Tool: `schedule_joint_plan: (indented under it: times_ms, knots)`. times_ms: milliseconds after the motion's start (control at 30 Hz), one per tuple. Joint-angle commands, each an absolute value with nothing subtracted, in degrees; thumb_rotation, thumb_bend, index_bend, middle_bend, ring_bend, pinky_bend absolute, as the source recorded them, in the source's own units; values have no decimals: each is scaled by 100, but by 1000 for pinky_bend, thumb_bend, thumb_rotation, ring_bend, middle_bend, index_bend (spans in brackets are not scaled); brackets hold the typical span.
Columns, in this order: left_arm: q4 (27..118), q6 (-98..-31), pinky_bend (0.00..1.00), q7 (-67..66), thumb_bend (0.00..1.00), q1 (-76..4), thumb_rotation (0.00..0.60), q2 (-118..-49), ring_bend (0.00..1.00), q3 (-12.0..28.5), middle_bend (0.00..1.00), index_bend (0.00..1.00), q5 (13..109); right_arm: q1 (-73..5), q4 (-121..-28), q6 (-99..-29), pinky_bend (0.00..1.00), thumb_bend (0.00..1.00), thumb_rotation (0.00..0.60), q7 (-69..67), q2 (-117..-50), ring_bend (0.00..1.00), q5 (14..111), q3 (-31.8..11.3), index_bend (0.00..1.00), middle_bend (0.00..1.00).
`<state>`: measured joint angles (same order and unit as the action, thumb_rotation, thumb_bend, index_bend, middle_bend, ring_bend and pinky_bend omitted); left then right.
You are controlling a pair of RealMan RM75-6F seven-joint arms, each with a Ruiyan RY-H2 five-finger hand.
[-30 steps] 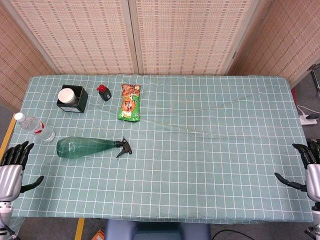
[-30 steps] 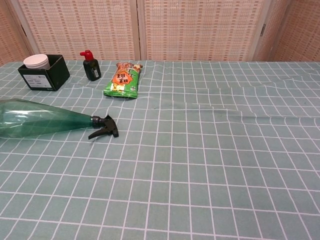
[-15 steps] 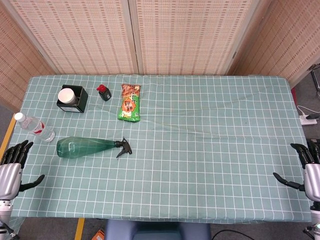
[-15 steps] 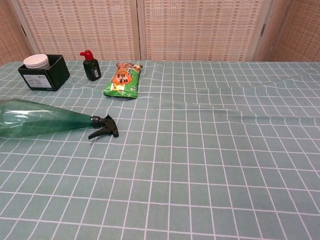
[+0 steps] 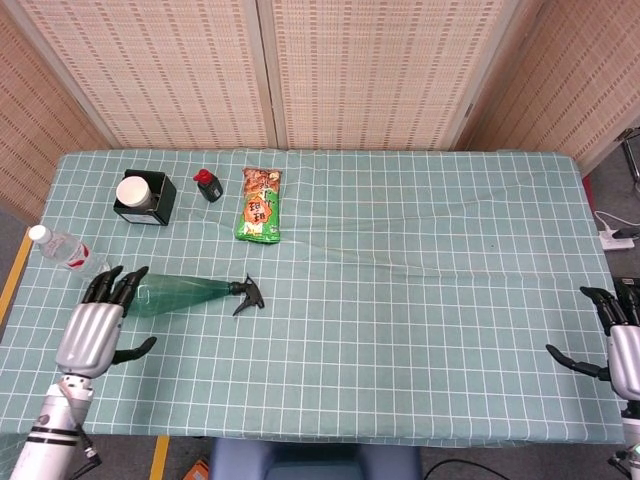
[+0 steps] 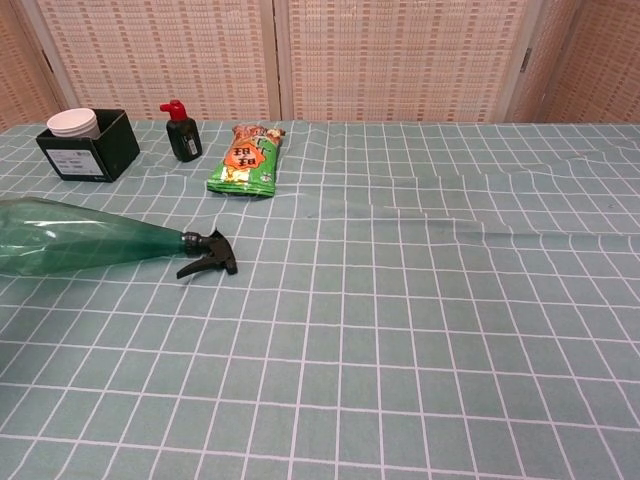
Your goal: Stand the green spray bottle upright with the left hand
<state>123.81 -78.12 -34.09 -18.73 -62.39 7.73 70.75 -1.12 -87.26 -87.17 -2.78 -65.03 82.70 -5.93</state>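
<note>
The green spray bottle [image 5: 185,293] lies on its side on the checked tablecloth, black trigger nozzle [image 5: 248,294] pointing right. The chest view shows the same bottle [image 6: 85,246] at the left edge, nozzle [image 6: 206,254] toward the middle. My left hand [image 5: 95,325] hovers over the bottle's wide base end with its fingers spread and holds nothing; its fingertips overlap the base. At the table's right edge my right hand [image 5: 618,335] is spread and empty. Neither hand appears in the chest view.
A clear water bottle [image 5: 68,252] lies just behind my left hand. Further back stand a black box with a white cup [image 5: 144,197], a small red-capped dark bottle [image 5: 207,185] and a green snack bag [image 5: 260,205].
My left hand has moved right and forward from the table's left edge to the spray bottle's base end. The bottle and the right hand have stayed in place.
</note>
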Motion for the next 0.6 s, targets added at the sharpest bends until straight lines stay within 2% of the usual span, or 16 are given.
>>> schedule_joint_plan:
  times_ms: [33, 333, 433, 600]
  knots:
    - [12459, -7921, 89, -5526, 188, -2985, 600, -7702, 50, 1357, 157, 42, 5766, -116, -8712, -8674, 0, 0, 600, -356, -6470, 0, 8269, -577, 190, 177]
    - [11018, -8251, 95, -7343, 187, -4095, 600, -9233, 74, 1680, 189, 39, 4325, -123, -8779, -8562, 0, 0, 600, -416, -6400, 0, 8173, -575, 188, 177]
    - [10682, -8222, 95, -7521, 186, -4335, 600, -9486, 75, 1755, 185, 23, 3973, -123, -8797, -8549, 0, 0, 600, -422, -6391, 0, 8156, -577, 181, 177]
    - [10001, -8194, 103, -7555, 186, -4550, 600, -9685, 83, 1592, 195, 23, 4080, -123, -8767, -8541, 0, 0, 600, -493, -6384, 0, 8174, -568, 167, 177]
